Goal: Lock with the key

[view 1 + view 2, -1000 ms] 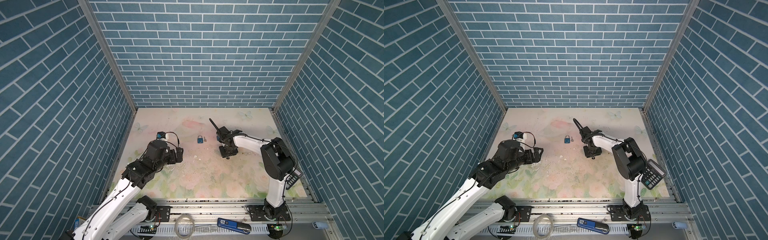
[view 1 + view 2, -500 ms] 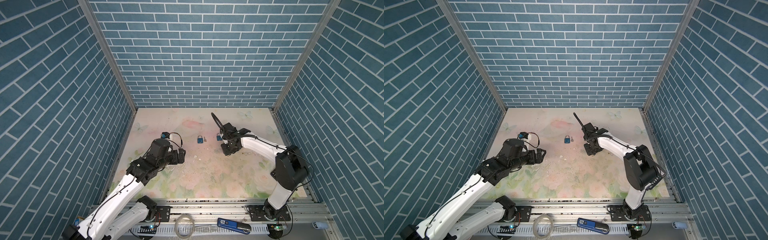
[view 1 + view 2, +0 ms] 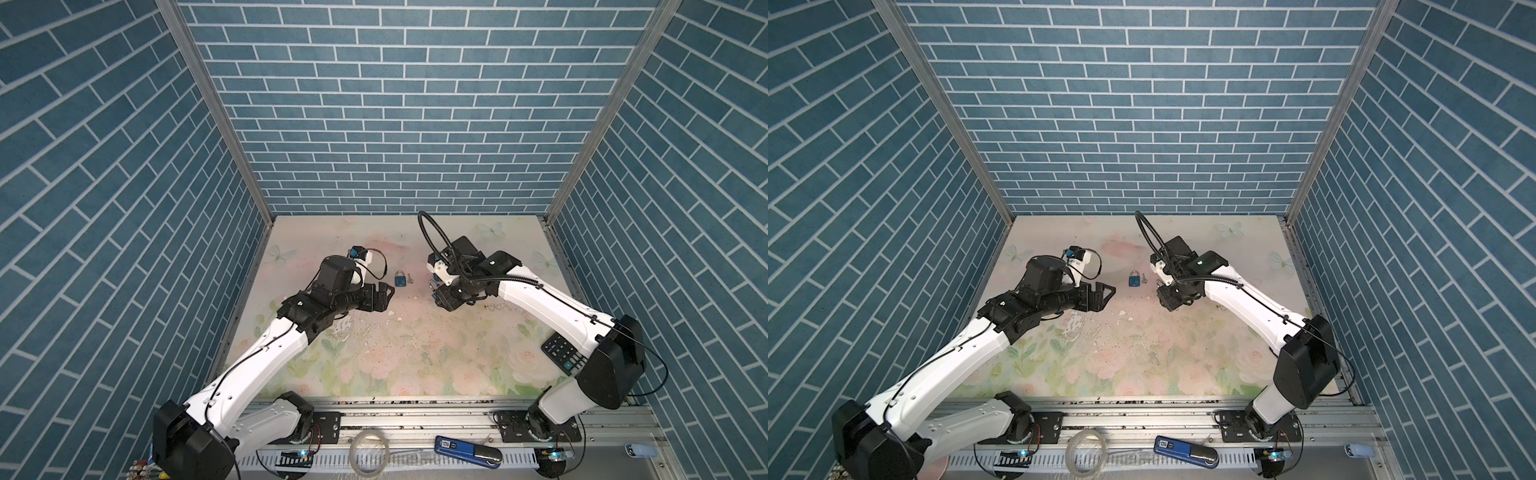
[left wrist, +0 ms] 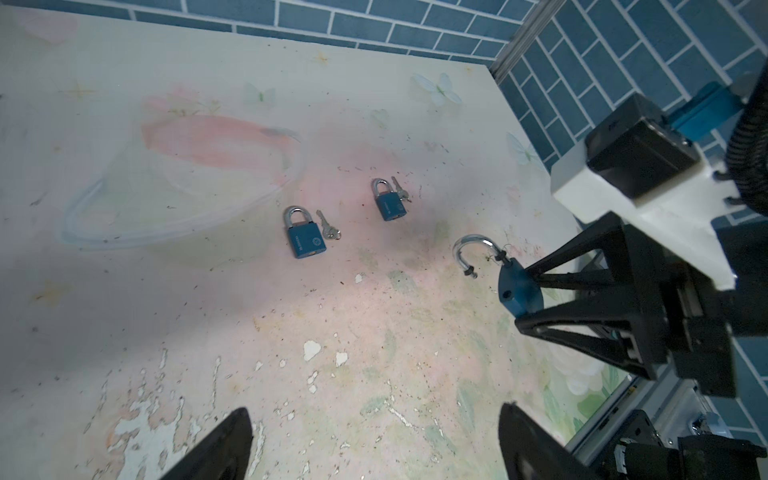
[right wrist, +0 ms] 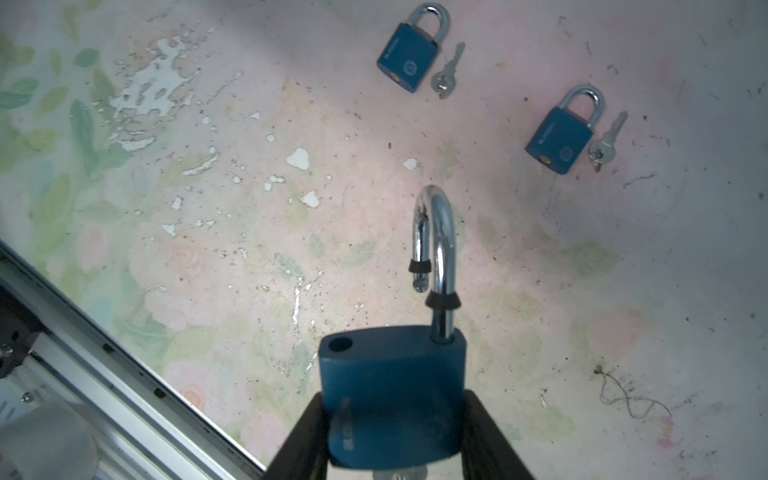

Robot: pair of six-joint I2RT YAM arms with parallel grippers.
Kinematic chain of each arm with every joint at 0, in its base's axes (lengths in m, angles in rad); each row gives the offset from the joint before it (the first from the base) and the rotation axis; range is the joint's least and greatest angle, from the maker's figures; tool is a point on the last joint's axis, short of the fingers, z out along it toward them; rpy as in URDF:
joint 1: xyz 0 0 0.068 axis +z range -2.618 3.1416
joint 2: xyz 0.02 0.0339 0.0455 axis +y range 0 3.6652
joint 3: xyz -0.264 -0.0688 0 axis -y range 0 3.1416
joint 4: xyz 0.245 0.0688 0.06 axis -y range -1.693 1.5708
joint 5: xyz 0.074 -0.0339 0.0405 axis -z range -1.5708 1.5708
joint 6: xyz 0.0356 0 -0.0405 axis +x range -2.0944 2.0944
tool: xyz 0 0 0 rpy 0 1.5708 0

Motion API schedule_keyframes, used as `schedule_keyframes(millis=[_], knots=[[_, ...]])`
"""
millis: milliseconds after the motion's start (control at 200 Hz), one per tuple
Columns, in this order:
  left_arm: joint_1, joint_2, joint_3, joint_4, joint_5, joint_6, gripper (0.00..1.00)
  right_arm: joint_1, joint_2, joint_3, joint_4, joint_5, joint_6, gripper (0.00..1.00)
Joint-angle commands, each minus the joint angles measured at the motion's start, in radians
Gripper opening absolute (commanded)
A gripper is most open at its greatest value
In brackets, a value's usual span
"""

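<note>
My right gripper (image 5: 395, 401) is shut on the body of a blue padlock (image 5: 392, 386) whose silver shackle (image 5: 436, 232) is swung open, with one leg out of its hole. A silvery bit shows under the lock body; I cannot tell whether it is a key. In both top views this gripper (image 3: 441, 296) (image 3: 1166, 300) hovers right of centre. Two shut blue padlocks (image 4: 305, 237) (image 4: 388, 204) lie on the table, each with a small key (image 4: 326, 226) (image 4: 400, 192) beside it. A top view shows one padlock (image 3: 400, 279). My left gripper (image 3: 388, 291) (image 4: 376, 446) is open and empty, just left of it.
Blue brick walls close in the floral table (image 3: 374, 353) on three sides. A black calculator (image 3: 563, 355) lies at the right edge beside my right arm. A metal rail (image 3: 415, 415) runs along the front. A loose thread (image 5: 627, 395) and paint flakes mark the surface.
My left gripper moved right and farther back, towards the lying padlock. My right arm's elbow dropped back to the right while its gripper, holding the padlock, stayed near the middle.
</note>
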Motion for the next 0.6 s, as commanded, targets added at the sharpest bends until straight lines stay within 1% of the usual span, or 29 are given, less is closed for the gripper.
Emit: schedule_keyframes(millis=[0, 150, 345, 450, 595], knots=[[0.008, 0.034, 0.024, 0.101, 0.046, 0.041, 0.94, 0.023, -0.052, 0.048, -0.052, -0.036, -0.042, 0.0], [0.007, 0.073, 0.006, 0.227, 0.163, 0.034, 0.93, 0.032, -0.077, 0.047, -0.039, -0.073, -0.025, 0.0], [0.008, 0.108, -0.037, 0.354, 0.234, 0.011, 0.92, 0.044, -0.086, 0.054, -0.025, -0.085, -0.02, 0.0], [0.008, 0.128, -0.039, 0.391, 0.292, 0.006, 0.9, 0.043, -0.084, 0.068, -0.025, -0.094, -0.02, 0.0], [0.008, 0.135, -0.061, 0.432, 0.329, 0.004, 0.89, 0.047, -0.083, 0.089, -0.026, -0.105, -0.023, 0.0]])
